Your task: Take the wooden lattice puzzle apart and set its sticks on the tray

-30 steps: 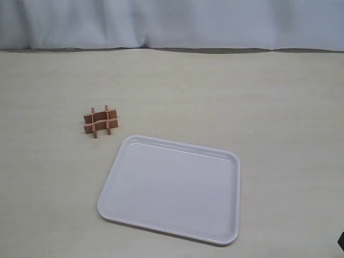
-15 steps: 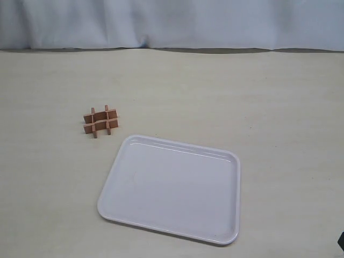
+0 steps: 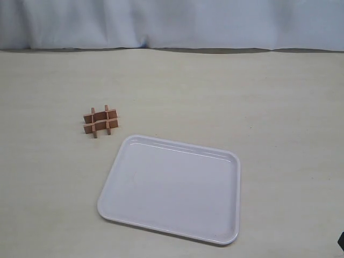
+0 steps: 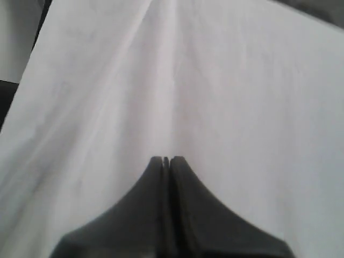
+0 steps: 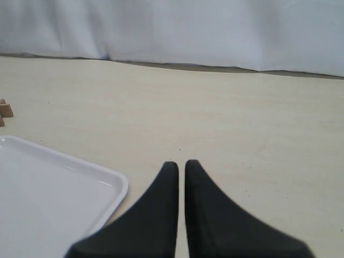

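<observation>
The desk [image 3: 269, 107] is stretching pale and beige across the scene, with a white cloth [image 3: 172, 21] hanging along its far edge. The tray [image 3: 172, 188] is lying flat on the near middle of the desk.

The right gripper [image 5: 181, 163] is pointing low and level across the desk toward the cloth, with a corner of the tray just beside it. Its jaws are sitting narrow, showing only a thin slit between them and gripping nothing.

The left gripper [image 4: 167, 159] is pointing at a creased white sheet [image 4: 242, 107] that is filling its wrist view. Its jaws are pressing together tip to tip, empty.

The puzzle [image 3: 100, 121] is standing on the desk just beyond the tray's far left corner, apart from the rim. Its sticks [image 3: 102, 127] are interlocking in a hash shape.
</observation>
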`<state>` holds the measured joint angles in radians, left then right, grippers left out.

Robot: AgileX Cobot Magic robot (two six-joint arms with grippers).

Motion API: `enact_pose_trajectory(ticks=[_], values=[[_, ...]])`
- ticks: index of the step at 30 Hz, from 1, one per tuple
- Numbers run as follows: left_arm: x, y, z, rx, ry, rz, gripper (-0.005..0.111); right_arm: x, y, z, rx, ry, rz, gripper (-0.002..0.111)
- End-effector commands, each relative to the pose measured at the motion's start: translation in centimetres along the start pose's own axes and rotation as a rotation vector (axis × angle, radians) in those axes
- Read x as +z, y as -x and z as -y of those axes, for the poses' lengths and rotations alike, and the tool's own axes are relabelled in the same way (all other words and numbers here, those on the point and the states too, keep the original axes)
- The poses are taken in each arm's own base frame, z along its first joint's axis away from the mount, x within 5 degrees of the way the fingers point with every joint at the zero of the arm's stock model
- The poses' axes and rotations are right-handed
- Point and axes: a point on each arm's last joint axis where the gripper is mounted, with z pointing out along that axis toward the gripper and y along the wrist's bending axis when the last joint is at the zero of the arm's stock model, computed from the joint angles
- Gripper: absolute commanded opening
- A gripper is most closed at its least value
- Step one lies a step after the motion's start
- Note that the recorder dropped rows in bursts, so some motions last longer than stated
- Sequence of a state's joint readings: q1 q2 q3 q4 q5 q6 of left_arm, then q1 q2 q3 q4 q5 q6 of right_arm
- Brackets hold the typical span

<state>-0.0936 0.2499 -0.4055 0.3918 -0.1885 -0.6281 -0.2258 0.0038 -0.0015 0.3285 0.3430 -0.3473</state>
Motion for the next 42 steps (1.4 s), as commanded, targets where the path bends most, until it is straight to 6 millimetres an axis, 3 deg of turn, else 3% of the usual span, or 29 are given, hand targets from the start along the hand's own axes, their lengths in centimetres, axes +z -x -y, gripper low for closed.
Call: enact_pose_trajectory(ticks=[1, 3, 6, 9, 14, 19, 22, 31, 35, 38, 42], values=[[6.1, -0.1, -1.4, 0.190, 0.145, -0.309, 0.000, 0.0, 0.0, 0.0, 0.006, 0.004, 0.004, 0.004], [8.9, -1.8, -2.7, 0.254, 0.224, -0.491, 0.000, 0.0, 0.0, 0.0, 0.006, 0.004, 0.004, 0.004], [12.3, -6.2, -4.4, 0.340, 0.283, -0.794, 0.000, 0.0, 0.0, 0.0, 0.006, 0.004, 0.004, 0.004], [14.8, -11.1, -4.7, 0.402, 0.235, -1.109, 0.000, 0.0, 0.0, 0.0, 0.006, 0.004, 0.004, 0.004], [17.1, -18.2, -2.3, 0.438, -0.042, -1.624, 0.000, 0.0, 0.0, 0.0, 0.006, 0.004, 0.004, 0.004], [17.5, -22.9, 0.7, 0.615, -0.373, -1.821, 0.000, 0.0, 0.0, 0.0, 0.006, 0.004, 0.004, 0.004], [17.4, -24.2, 1.2, 0.720, -0.502, -1.818, 0.000, 0.0, 0.0, 0.0, 0.006, 0.004, 0.004, 0.004], [19.3, -24.9, 1.6, 0.729, -0.477, -1.592, 0.000, 0.0, 0.0, 0.0, 0.006, 0.004, 0.004, 0.004], [19.4, -24.9, 1.6, 0.734, -0.476, -1.581, 0.003, 0.0, 0.0, 0.0, 0.006, 0.004, 0.004, 0.004], [19.4, -25.0, 1.6, 0.736, -0.477, -1.587, 0.018, 0.0, 0.0, 0.0, 0.006, 0.004, 0.004, 0.004], [19.2, -25.7, 1.6, 0.700, -0.476, -1.615, 0.046, 0.0, 0.0, 0.0, 0.006, 0.004, 0.004, 0.004]])
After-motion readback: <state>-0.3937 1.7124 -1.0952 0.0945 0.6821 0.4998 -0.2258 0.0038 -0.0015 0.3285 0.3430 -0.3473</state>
